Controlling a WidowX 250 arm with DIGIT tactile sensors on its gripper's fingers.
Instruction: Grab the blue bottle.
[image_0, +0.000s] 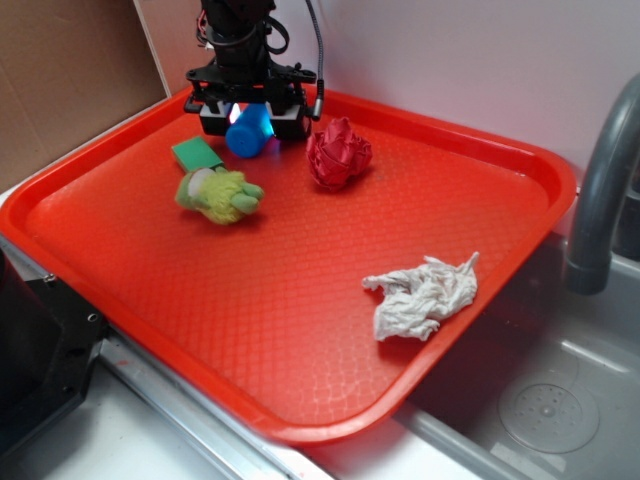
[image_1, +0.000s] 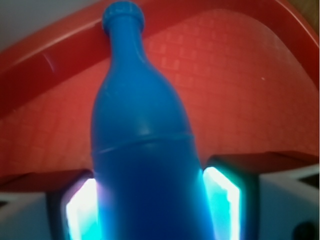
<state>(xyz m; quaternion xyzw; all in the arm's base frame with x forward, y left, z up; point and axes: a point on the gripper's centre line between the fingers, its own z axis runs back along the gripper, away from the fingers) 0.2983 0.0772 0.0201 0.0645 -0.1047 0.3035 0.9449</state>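
The blue bottle (image_1: 142, 145) lies on the red tray (image_1: 240, 75), its cap pointing away toward the tray's far rim. My gripper (image_1: 150, 210) is shut on its body, and both pads (image_1: 224, 200) press against its sides with no gap showing. In the exterior view the gripper (image_0: 251, 120) is down at the tray's back left, and only the bottle's round base (image_0: 250, 136) shows between the fingers. The rest of the bottle is hidden by the gripper there.
A green block (image_0: 195, 153) and a green plush toy (image_0: 218, 194) lie just in front and to the left of the gripper. A crumpled red cloth (image_0: 338, 153) sits to its right. A white crumpled cloth (image_0: 422, 295) is near the tray's right front. A grey faucet (image_0: 600, 180) stands beyond the tray's right edge.
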